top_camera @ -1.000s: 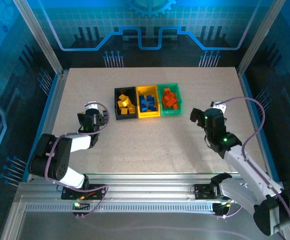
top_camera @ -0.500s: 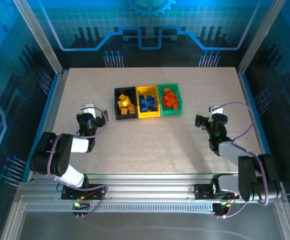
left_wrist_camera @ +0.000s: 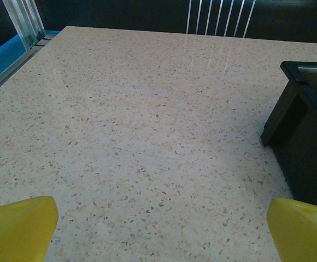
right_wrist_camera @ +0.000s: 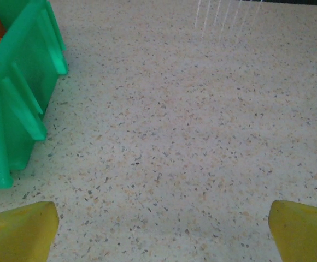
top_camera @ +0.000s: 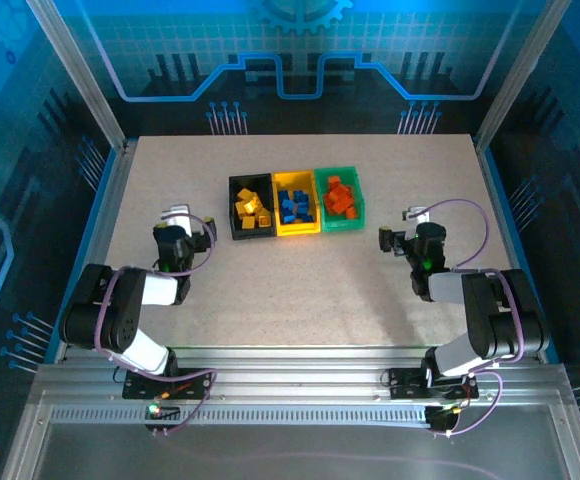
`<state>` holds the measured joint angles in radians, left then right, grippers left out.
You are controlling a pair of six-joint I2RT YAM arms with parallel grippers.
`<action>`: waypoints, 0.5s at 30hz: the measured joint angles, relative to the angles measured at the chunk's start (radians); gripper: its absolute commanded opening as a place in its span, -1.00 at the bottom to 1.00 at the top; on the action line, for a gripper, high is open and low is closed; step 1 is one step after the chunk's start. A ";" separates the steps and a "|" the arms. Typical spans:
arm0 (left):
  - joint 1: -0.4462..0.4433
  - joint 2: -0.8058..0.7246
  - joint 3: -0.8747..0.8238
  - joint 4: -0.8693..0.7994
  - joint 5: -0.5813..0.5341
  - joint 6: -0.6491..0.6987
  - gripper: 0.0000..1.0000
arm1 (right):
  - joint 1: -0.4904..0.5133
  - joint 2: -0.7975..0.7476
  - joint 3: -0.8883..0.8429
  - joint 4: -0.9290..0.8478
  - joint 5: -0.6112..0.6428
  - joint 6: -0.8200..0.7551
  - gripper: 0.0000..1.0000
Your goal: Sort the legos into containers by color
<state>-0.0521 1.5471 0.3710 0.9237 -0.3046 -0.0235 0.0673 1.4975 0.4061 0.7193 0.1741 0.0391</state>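
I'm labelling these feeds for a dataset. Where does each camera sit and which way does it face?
Top external: fixed above and behind the arms, looking down on the table; both arms with left gripper and right gripper show.
Left wrist: on the left arm's wrist, low, facing across the table to its far edge; its yellow fingertips at bottom corners.
Right wrist: on the right arm's wrist, likewise low and forward; yellow fingertips at bottom corners.
Shared: black bin, top and left wrist; green bin, top and right wrist.
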 measured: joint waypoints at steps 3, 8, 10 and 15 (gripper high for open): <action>0.000 0.000 0.000 0.000 0.000 0.000 0.98 | 0.000 0.000 0.000 0.006 0.000 -0.003 1.00; 0.000 0.000 0.000 0.000 0.000 0.000 0.98 | 0.000 0.000 0.000 0.008 0.000 -0.007 1.00; 0.000 0.000 0.000 0.000 0.000 0.000 0.98 | 0.000 0.000 0.000 0.008 0.000 -0.007 1.00; 0.000 0.000 0.000 0.000 0.000 0.000 0.98 | 0.000 0.000 0.000 0.008 0.000 -0.007 1.00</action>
<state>-0.0521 1.5471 0.3710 0.9234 -0.3042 -0.0235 0.0673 1.4975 0.4061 0.7269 0.1738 0.0319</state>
